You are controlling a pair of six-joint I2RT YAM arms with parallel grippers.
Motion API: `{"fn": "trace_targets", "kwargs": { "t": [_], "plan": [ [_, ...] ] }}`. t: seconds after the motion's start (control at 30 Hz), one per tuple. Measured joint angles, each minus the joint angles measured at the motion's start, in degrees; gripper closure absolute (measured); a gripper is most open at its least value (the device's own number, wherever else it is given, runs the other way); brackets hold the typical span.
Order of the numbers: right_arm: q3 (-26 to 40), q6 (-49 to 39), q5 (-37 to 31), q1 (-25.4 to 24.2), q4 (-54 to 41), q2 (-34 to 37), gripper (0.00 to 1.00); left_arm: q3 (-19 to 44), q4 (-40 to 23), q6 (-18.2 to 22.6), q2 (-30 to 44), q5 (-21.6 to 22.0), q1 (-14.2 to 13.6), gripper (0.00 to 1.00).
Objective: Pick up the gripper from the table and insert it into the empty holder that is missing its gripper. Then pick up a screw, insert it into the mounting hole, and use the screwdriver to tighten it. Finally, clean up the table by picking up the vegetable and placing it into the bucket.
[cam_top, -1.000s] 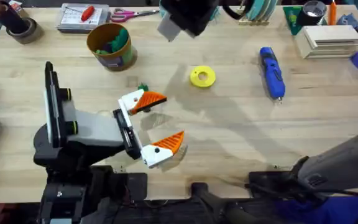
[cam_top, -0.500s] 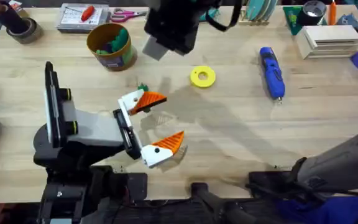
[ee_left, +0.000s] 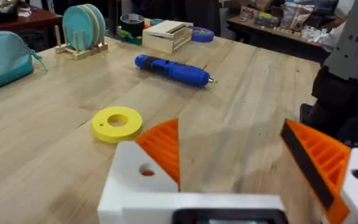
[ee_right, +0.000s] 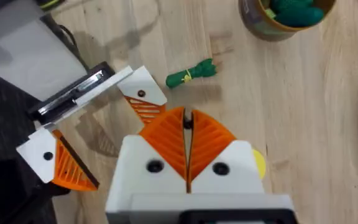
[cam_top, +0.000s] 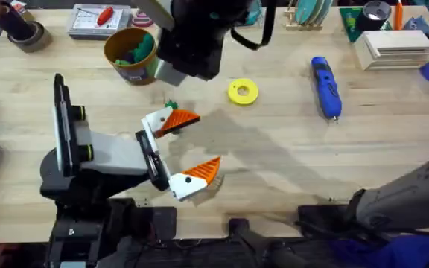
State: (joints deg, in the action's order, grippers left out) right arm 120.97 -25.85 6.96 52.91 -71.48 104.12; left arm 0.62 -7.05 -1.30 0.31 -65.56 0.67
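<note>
- The vegetable (ee_right: 191,73) is the task's thing left out: a slim dark-green toy lying flat on the desk (cam_top: 289,164), just beside the left hand's (cam_top: 185,145) upper white mount with its orange pad (cam_top: 179,119).
- In the right wrist view the vegetable lies just ahead of the right hand (ee_right: 187,134), its long axis across the line of reach, leafy end on one side.
- The right hand has its orange pads (ee_right: 211,138) pressed together, holding a small dark screw; it would have to spread before a grasp.
- The right arm is judged nearer for the pick, hanging over the desk between the bucket (cam_top: 132,56) and the vegetable.
- The left hand rests spread and empty, both orange fingertips in place; its upper finger crowds the vegetable and could be bumped.
- The bucket stands near, with green toys already inside.
- The yellow ring (cam_top: 243,91) and blue screwdriver (cam_top: 325,87) lie well apart, out of the way.
</note>
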Motion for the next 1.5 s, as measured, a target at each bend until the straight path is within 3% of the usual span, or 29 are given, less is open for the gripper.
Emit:
{"fn": "trace_targets", "kwargs": {
  "t": [0.67, 1.5],
  "plan": [
    [-5.3, -0.4, 0.0, 4.2, 5.1, 0.0, 0.995, 0.0, 0.0, 0.0, 0.0, 0.0, 0.0, 0.015],
    [-6.9, -0.8, 0.0, 5.1, 5.3, 0.0, 0.995, 0.0, 0.0, 0.0, 0.0, 0.0, 0.0, 0.015]
  ]
}}
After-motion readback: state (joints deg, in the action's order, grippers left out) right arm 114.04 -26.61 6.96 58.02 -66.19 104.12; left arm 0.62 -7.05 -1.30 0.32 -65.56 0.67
